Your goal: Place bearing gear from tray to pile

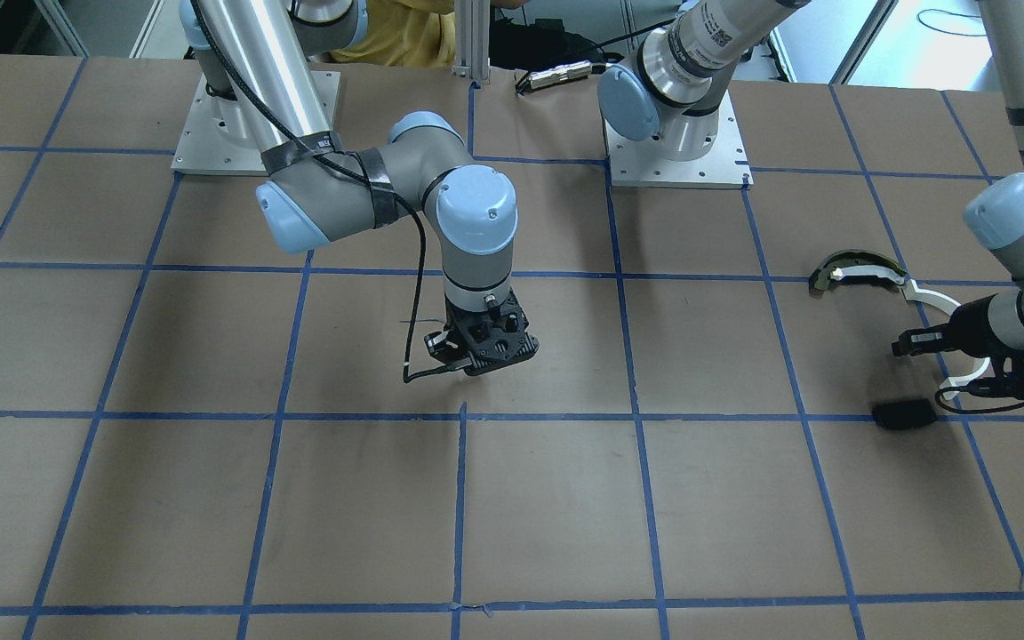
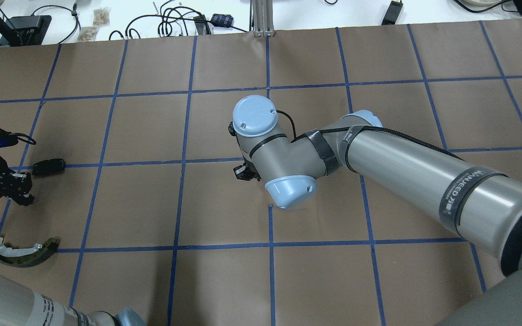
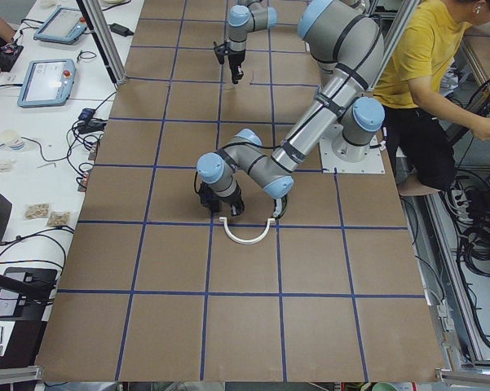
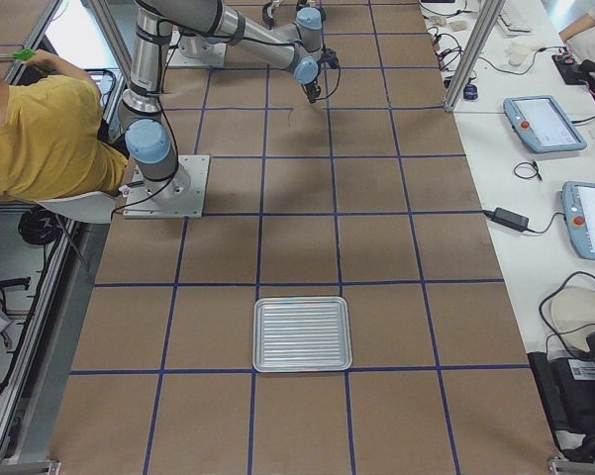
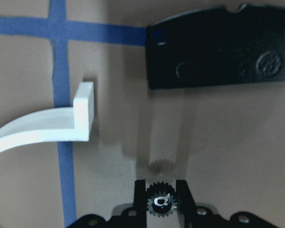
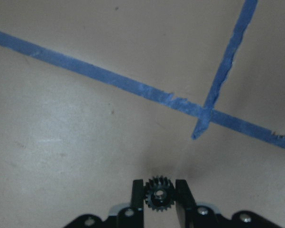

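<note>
Closest to the left wrist camera, the left arm's fingers (image 5: 140, 197) are clamped on the bearing gear (image 5: 161, 202), a small black toothed wheel with a silvery centre. It is held flat between them, and its toothed shadow falls on the brown paper just ahead. Beyond it lies the pile. The white arc (image 5: 47, 126) has its squared end to the left of the gear. The flat black plate (image 5: 220, 47) lies further off and to the right, against a blue tape line (image 5: 61, 71). The gear hangs short of the gap between these two and touches neither.

In the front-facing view, the olive-edged curved piece (image 1: 859, 267) meets the far end of the arc. The left arm reaches in low over the arc's middle.

Further along the table (image 1: 210, 498), near its middle, the right arm points straight down. The right arm's fingers (image 6: 138, 194) are closed on a second gear (image 6: 159, 194), also black and toothed. It is held over the paper near a crossing of tape lines, well apart from the pile.

Furthest from both arms, at the table's other end, the tray (image 4: 303, 300) lies flat inside one taped square. At this size I can make out only its ribbed metal floor and raised rim.
</note>
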Controlling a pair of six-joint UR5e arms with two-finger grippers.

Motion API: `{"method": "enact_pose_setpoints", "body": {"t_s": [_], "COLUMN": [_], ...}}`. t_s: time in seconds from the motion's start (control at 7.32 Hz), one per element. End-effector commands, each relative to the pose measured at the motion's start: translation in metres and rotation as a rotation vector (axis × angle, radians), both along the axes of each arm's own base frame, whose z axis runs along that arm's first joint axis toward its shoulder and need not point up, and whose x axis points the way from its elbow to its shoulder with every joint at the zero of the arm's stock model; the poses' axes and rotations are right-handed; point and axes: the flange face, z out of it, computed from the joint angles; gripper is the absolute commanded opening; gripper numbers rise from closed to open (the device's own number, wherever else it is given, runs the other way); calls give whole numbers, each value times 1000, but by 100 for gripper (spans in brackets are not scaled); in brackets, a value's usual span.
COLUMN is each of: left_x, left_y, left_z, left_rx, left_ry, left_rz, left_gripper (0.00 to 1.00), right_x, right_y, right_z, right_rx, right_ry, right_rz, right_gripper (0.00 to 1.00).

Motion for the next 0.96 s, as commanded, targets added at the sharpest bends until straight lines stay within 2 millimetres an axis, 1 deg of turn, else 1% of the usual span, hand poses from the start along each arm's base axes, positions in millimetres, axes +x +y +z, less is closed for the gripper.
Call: {"method": "enact_pose_setpoints", "body": {"t_s": [0.0,0.14,0.27,0.41,0.55,0.68,0.82], "left_x": [-1,-1,0,-2,-9,-54,-125], "left_y": [3,4,5,3,-9,-49,-96], "left_z": [2,2,2,3,16,51,93], "left_rx": [28,34,48,49,12,-57,-131], "left_ry": [5,-1,-15,-17,-28,-88,-140], "left_rz": [-9,-11,-17,-21,-27,-123,-205], "left_gripper": [58,99,100,100,100,100,100], "right_x": [-34,-86,-138,-187,-227,-237,-246], "right_y": [-44,-75,-97,-108,-107,-86,-56], "right_z": [61,100,150,192,224,261,292], "right_rx": [-85,-2,10,-4,-13,-26,-33], "right_ry": [-10,16,28,42,40,28,27], "right_rz": [-5,-83,-108,-50,-89,-118,-130], "right_gripper": [100,100,100,100,100,100,100]}}
